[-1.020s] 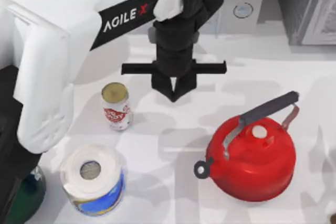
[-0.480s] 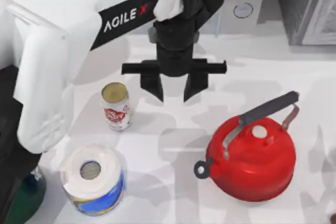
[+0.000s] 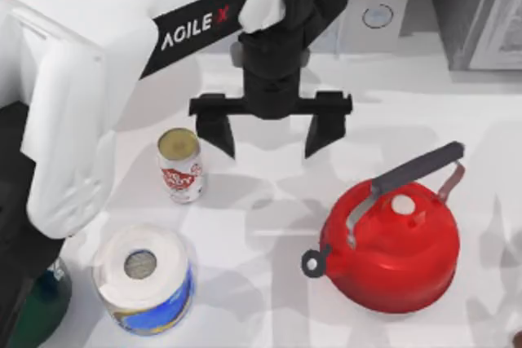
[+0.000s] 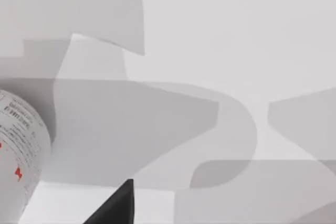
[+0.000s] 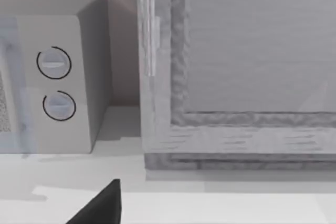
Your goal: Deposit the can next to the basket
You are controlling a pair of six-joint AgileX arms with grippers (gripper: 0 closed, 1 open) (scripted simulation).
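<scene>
While its black fingers stand wide apart, the left gripper (image 3: 270, 134) points down over the white table (image 3: 269, 209), beside the upright slim white can with red label (image 3: 180, 165).

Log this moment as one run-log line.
phase: pre-grasp | left gripper: open, above table, right of can | can: upright, ungrasped | right arm: parked
</scene>
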